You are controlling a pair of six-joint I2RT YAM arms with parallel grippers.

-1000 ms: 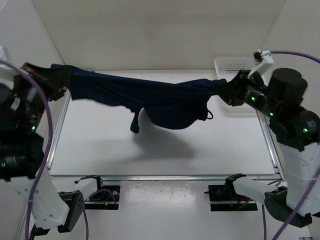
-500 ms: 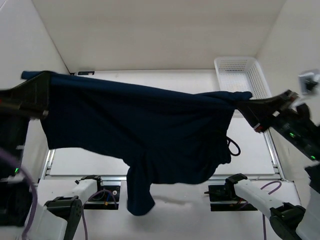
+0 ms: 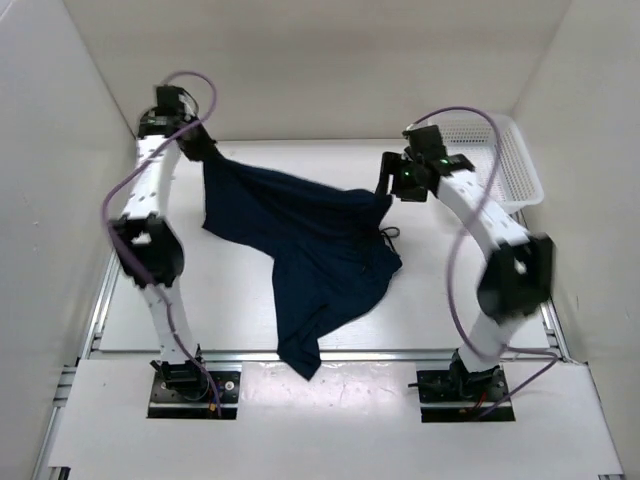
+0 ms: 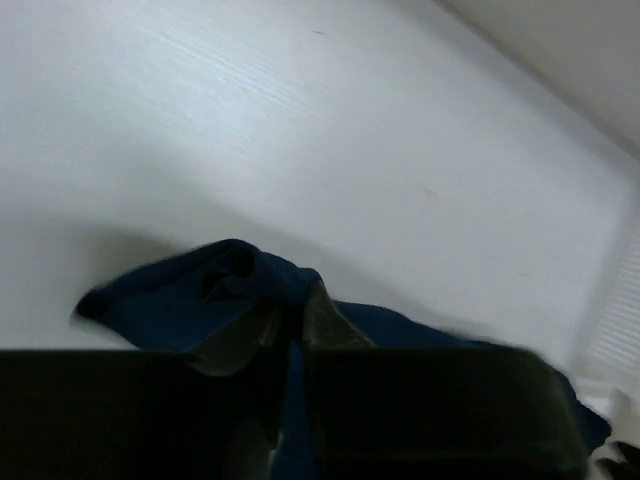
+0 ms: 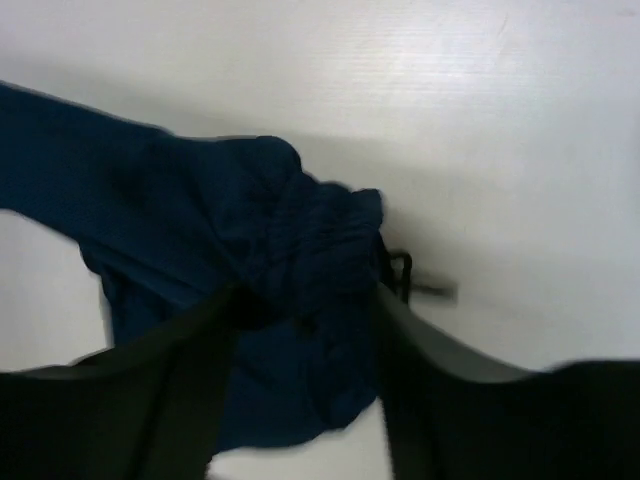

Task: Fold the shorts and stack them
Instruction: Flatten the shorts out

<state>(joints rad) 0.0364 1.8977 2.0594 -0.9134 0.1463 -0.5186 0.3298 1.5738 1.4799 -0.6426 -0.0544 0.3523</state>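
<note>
The dark navy shorts (image 3: 300, 235) lie spread across the white table (image 3: 450, 290), with one leg reaching the near edge. At the back left corner my left gripper (image 3: 200, 148) holds a corner of the fabric a little above the table. In the left wrist view its fingers stand close together on a strip of the shorts (image 4: 180, 295), pinched at the left gripper (image 4: 290, 340). My right gripper (image 3: 385, 185) is at the shorts' right end. Its jaws stand wide apart around the bunched waistband (image 5: 300, 240), the right gripper (image 5: 305, 330) not pinching it. The thin drawstring (image 5: 400, 270) loops out beside it.
A white mesh basket (image 3: 505, 150) stands at the back right corner, just behind the right arm. White walls close the table in at the back and on both sides. A metal rail (image 3: 400, 354) runs along the near edge.
Both arms swung from high and near the camera down to the back of the table, laying the stretched shorts flat. The right gripper's jaws have parted from the waistband.
</note>
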